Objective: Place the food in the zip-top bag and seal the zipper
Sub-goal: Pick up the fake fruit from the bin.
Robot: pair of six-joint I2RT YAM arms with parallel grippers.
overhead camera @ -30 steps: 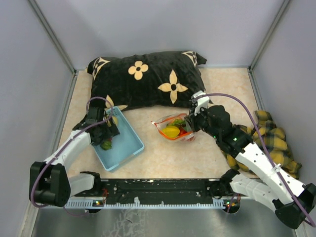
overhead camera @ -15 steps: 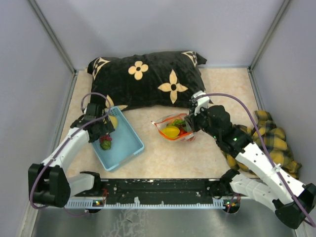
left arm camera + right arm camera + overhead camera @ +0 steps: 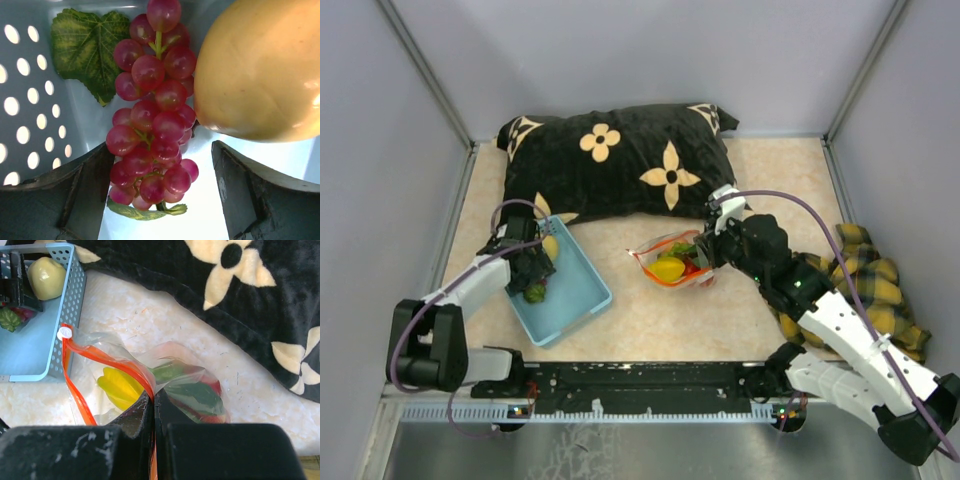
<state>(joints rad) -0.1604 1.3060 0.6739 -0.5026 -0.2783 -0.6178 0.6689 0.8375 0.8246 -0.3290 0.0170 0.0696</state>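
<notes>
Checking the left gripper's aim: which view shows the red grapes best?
Left wrist: the grapes fill the frame between the open fingers of the left gripper. From the top, the gripper covers most of them in the basket. The right wrist view catches only a red-and-green sliver at its left edge.

Setting: lab-type robot test cell. Plain grey panel walls (image 3: 650, 60) are enclosing a beige tabletop (image 3: 770, 180) on three sides; metal corner rails (image 3: 426, 72) are framing them; a black mounting bar (image 3: 650, 378) is spanning the near edge. Staged props are lying about: flowered pillow (image 3: 620, 175) far, plaid cloth (image 3: 885, 285) right.
</notes>
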